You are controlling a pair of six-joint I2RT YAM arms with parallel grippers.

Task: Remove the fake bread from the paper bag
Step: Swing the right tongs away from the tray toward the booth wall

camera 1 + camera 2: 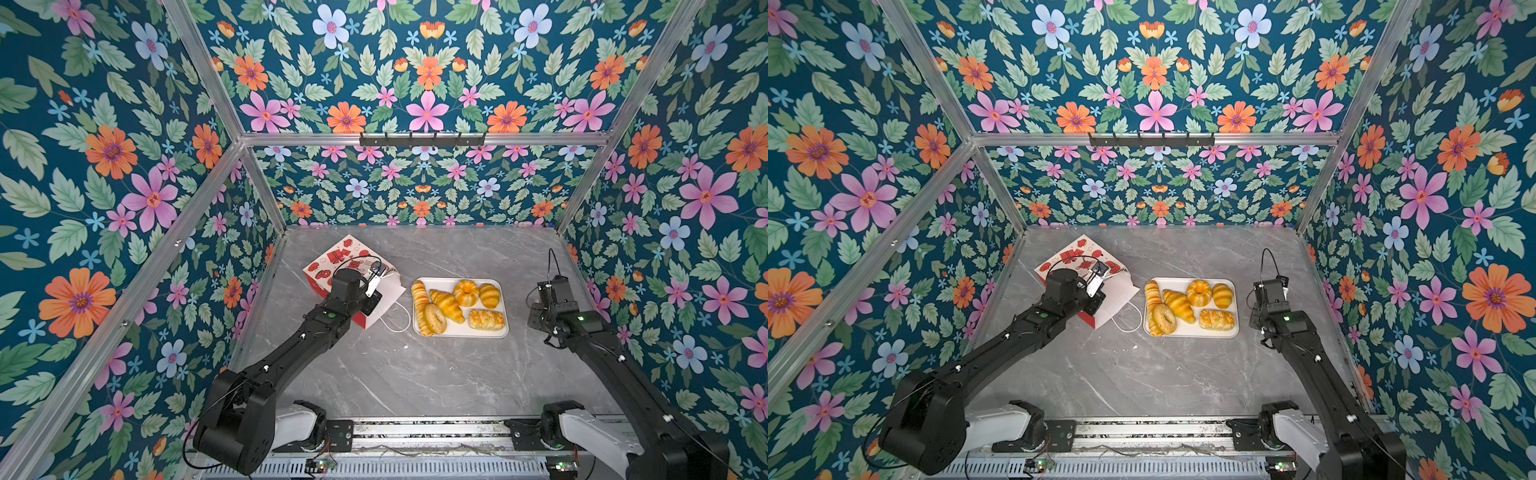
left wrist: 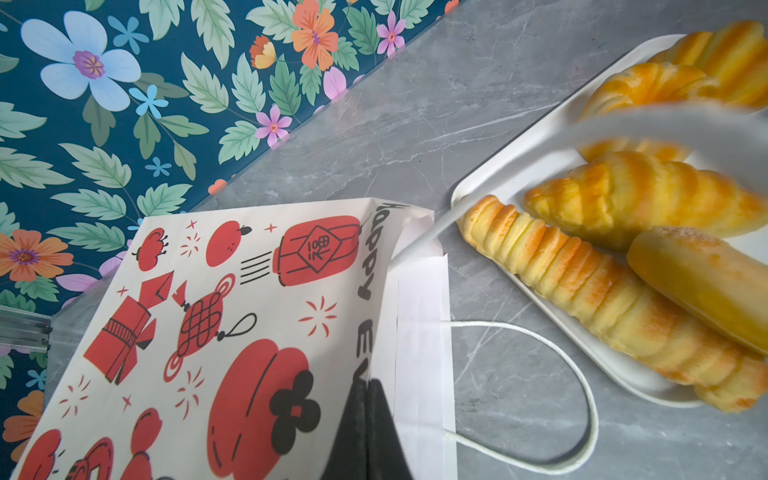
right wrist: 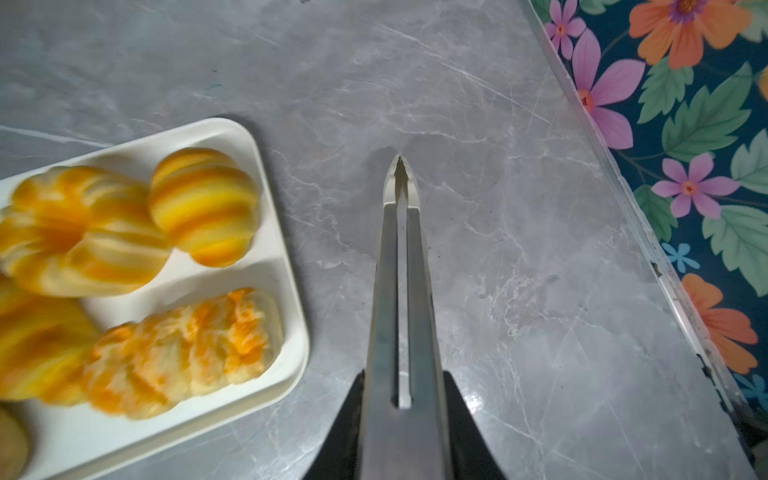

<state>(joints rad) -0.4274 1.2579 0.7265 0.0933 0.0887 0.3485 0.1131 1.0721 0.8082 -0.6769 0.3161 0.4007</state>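
The red-and-white paper bag (image 1: 332, 259) (image 2: 249, 311) lies on its side at the left of the table, mouth toward the tray. My left gripper (image 2: 368, 384) is shut on the bag's rim, one finger outside and one inside. How much the bag holds is hidden. Several pieces of fake bread lie on the white tray (image 1: 461, 332): a long plaited loaf (image 1: 420, 305), a croissant (image 1: 446, 305), a ring doughnut (image 1: 435, 319), a round roll (image 1: 489, 296). My right gripper (image 3: 403, 382) is shut on metal tongs (image 3: 401, 270), whose tips are together and empty, right of the tray.
A white cord handle (image 1: 399, 320) (image 2: 582, 395) loops on the grey marble table (image 1: 395, 374) between bag and tray. Flowered walls (image 1: 124, 208) close in the left, back and right sides. A metal frame edge (image 3: 623, 166) runs close to the tongs.
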